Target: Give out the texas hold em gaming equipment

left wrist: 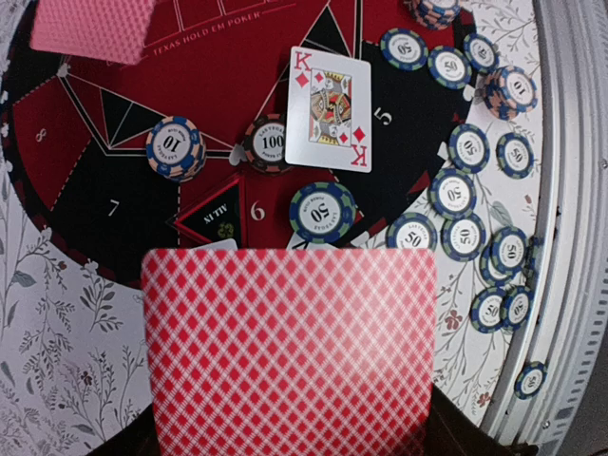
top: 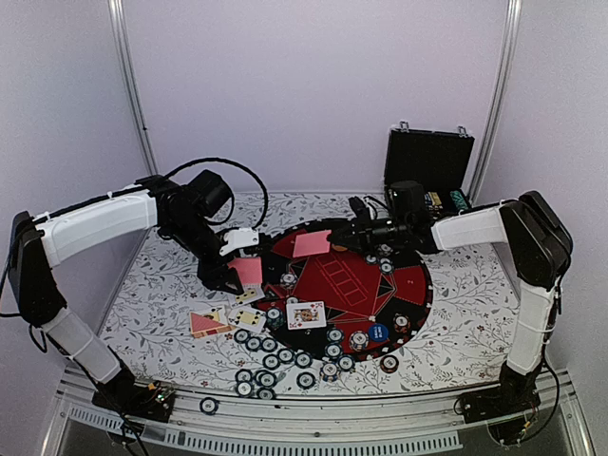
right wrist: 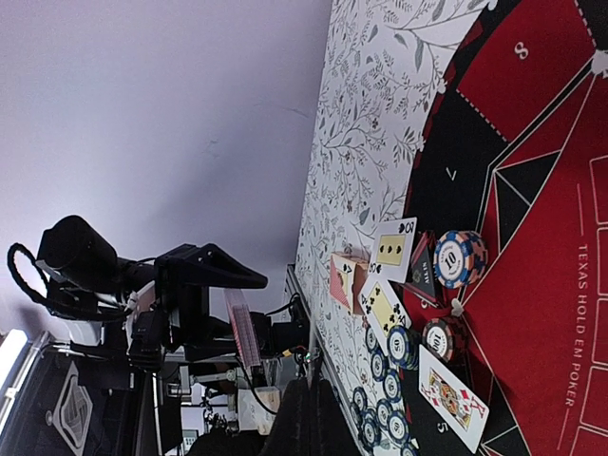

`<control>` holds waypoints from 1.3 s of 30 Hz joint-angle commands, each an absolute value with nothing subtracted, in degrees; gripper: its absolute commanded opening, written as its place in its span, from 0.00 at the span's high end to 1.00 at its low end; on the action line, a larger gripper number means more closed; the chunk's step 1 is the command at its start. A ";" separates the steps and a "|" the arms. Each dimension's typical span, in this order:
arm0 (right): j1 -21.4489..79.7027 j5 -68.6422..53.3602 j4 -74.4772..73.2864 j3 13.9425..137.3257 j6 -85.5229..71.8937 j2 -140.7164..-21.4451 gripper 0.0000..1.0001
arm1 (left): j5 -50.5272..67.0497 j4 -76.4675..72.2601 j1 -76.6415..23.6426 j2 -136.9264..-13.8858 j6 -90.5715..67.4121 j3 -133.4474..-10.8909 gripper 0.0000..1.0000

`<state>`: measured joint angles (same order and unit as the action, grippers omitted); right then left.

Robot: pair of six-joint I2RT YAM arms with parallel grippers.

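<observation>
- The left pincer [top: 236, 266] grips a red-backed card [left wrist: 290, 351] across its width. It holds the card clear above the near-left rim of the round mat [top: 332, 277], by the seats marked 6 and 7.
- The right pincer [top: 335, 237] is pinched shut, on a second red-backed card [top: 312, 244] that hangs over the mat's far-left part.
- The step in hand is probably dealing each card to a seat. Bring a card low and nearly flat before letting go, so it neither flutters nor flips.
- Pick a bare spot. The king of diamonds [left wrist: 328, 107] lies face up just ahead, and a 50 chip [left wrist: 322, 211] sits just beyond the red-backed card's free edge.
- Keep the arms apart, because their cards are near each other.
- The red-backed card shows its back to the wrist camera, face toward the desk [top: 161, 299]. Its long axis seems to run out from the fingers toward the mat's middle.
- The second red-backed card lies roughly level, back up, with its long axis left-right in the top view.
</observation>
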<state>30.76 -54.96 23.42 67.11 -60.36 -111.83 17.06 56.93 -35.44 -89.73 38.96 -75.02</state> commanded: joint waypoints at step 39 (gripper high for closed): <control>32.27 -31.06 -10.59 95.22 -36.48 -130.86 0.40 | 17.87 59.23 -34.45 -90.26 38.38 -75.23 0.67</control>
